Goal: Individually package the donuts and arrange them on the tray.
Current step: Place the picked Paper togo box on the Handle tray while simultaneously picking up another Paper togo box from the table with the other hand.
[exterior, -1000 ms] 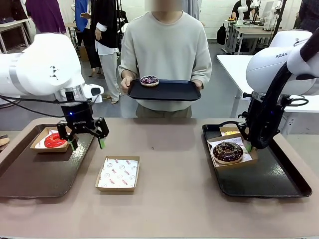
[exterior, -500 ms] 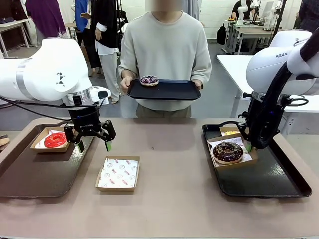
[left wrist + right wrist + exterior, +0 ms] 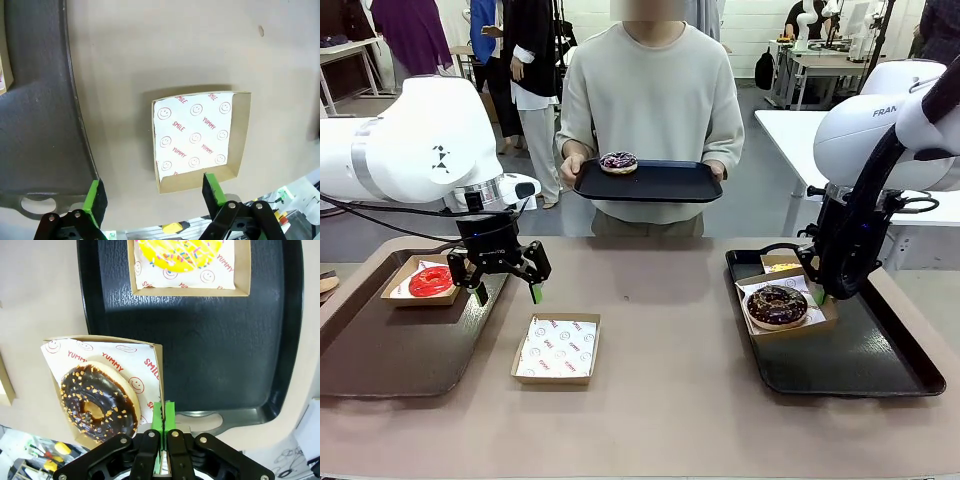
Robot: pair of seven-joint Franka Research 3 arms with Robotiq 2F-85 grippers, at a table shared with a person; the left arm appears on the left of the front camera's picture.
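SMILE and YUMMY in red on white box paper (image 3: 195,135), FRAN on right arm (image 3: 876,128)

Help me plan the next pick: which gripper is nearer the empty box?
Left. The left gripper hovers open just above and beside the empty box; the right gripper is far off, shut on the chocolate donut's box.

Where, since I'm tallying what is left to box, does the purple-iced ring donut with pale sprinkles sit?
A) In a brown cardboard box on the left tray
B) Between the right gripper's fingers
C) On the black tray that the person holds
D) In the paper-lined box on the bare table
C: the purple-iced donut lies unboxed on the black tray that the person holds up at the far side of the table.
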